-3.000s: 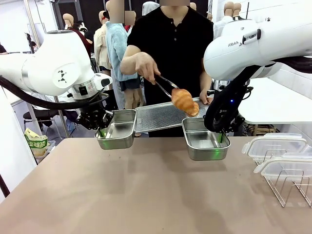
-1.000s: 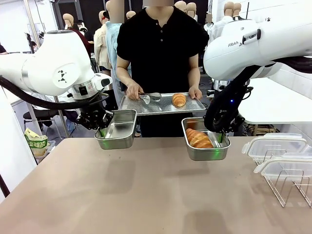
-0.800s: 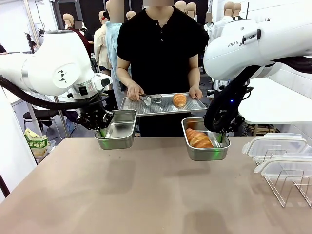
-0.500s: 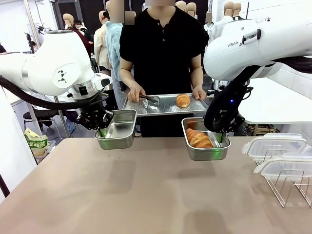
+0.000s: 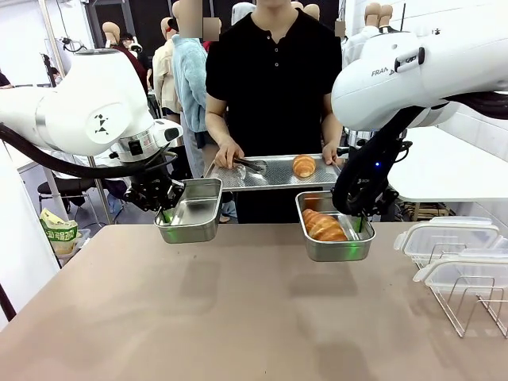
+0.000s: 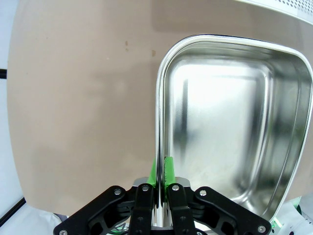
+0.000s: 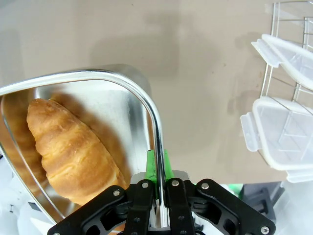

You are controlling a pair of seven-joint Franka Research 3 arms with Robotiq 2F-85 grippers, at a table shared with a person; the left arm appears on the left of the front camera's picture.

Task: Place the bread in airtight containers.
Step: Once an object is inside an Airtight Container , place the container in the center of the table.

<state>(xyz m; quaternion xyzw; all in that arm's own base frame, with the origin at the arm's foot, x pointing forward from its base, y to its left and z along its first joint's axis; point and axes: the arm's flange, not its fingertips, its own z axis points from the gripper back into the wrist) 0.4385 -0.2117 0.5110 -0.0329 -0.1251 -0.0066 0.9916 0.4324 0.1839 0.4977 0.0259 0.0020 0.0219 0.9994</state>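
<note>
Holding one stainless-steel tin apiece, both arms present them toward the person across the counter [image 5: 238, 317].

Front view: the left tool [image 5: 164, 213] pinches the side wall of the left tin [image 5: 194, 208], which is empty. The right tool [image 5: 359, 225] pinches the side wall of the right tin [image 5: 337, 250], and the first croissant [image 5: 322, 226] lies inside it. The second croissant [image 5: 304, 166] rests on the perforated tray [image 5: 270, 178] that the person holds just beyond the tins. The person's hand [image 5: 228, 153] is on the tongs [image 5: 249, 164]. Two clear lids [image 5: 444, 238] sit in the wire rack [image 5: 476, 305] at the counter's right, well apart from both tins.

Left wrist view: the left tool [image 6: 161, 178] is clamped on the tin's rim, one green pad [image 6: 169, 169] against the inner face. The tin's interior is bare.

Right wrist view: the right tool [image 7: 159, 169] grips the rim likewise, and the first croissant [image 7: 73, 147] lies lengthwise along the tin floor. The lids [image 7: 286, 142] show off to one side.

Assessment: roughly half loaded. One croissant is in its tin. Outstanding are the second croissant into the left tin and both lids snapped on.
</note>
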